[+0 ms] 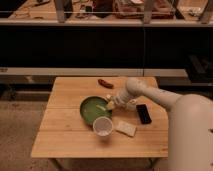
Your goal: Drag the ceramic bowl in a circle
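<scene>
Camera view: the ceramic bowl (pixel 92 111) sits mid-table (pixel 65 135), just behind the white cup (pixel 103 126). The gripper (pixel 109 105) is at the bowl's right rim, fingers pressed together; a pinch on the rim cannot be confirmed. Step judged: circular drag. The next move calls for a curved path that avoids the cup

Pale wooden worktop (pixel 65 135) stood on speckled floor (pixel 20 125), dark shelving unit (pixel 75 47) spanned behind, cluttered top shelf (pixel 135 9), dim warm light.
</scene>
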Controlling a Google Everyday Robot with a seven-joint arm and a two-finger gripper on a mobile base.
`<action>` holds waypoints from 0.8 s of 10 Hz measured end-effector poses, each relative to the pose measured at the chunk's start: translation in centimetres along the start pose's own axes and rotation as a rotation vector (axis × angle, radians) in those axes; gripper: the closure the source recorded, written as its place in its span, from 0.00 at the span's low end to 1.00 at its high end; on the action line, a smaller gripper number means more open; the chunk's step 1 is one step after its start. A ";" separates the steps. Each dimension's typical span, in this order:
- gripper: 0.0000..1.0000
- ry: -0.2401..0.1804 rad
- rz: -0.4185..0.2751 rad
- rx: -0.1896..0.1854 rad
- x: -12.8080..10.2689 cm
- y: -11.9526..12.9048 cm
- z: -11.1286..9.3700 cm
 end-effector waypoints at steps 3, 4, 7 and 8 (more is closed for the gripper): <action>1.00 0.017 -0.105 -0.036 -1.0 -3.6 -2.1; 1.00 0.019 -0.142 -0.033 -0.5 -5.2 -2.0; 1.00 0.004 -0.238 0.015 1.9 -10.3 0.1; 1.00 -0.006 -0.264 0.046 2.9 -12.3 1.4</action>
